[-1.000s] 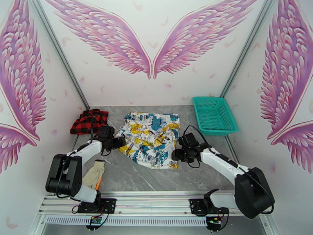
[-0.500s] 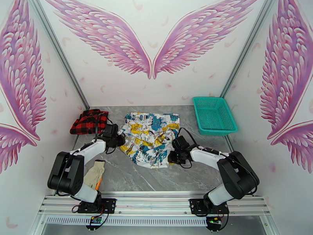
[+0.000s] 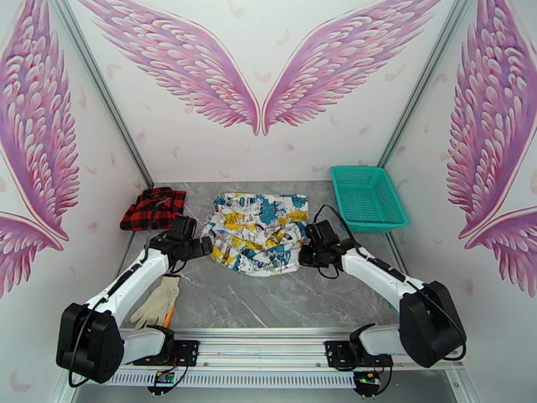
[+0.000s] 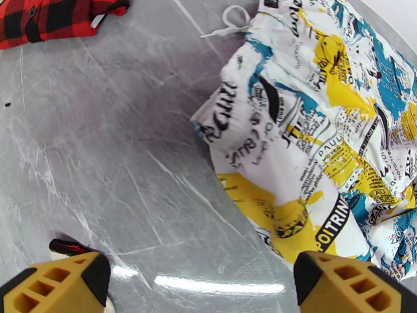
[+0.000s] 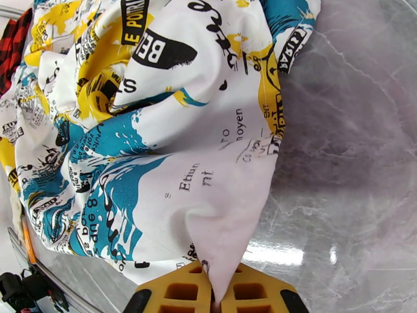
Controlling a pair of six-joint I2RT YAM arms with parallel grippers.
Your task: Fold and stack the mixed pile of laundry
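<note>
Since the earlier frames the printed garment (image 3: 258, 233) has grown shorter front to back, its near edge drawn away from the arms' side of the tabletop (image 3: 268, 303); the left arm has stretched out low and long; the right hand (image 3: 307, 253) has moved back to the garment's right edge.

Left hand (image 3: 201, 247): spread wide, nothing between its yellow fingers (image 4: 57, 283); it hangs over bare grey marble-patterned surface just beside the garment's left edge, not touching the cloth in the wrist view.

Right hand: pressed together on a peak of white cloth, which rises out of the narrow slot between its two yellow fingers in the right wrist view; the fabric spreads from that pinch in loose folds.

Printed garment: white with blue, yellow and teal print and black lettering; it lies rumpled at the middle of the tabletop, between the two hands; a white cord (image 4: 229, 22) trails from its far left corner.

Checked shirt (image 3: 153, 208): red and black, bunched at the far left corner, well apart from the printed garment.

Basket (image 3: 356, 170): teal mesh, at the far right corner.

Glove (image 3: 158, 300): beige, flat on the near left, beside the left arm.
</note>
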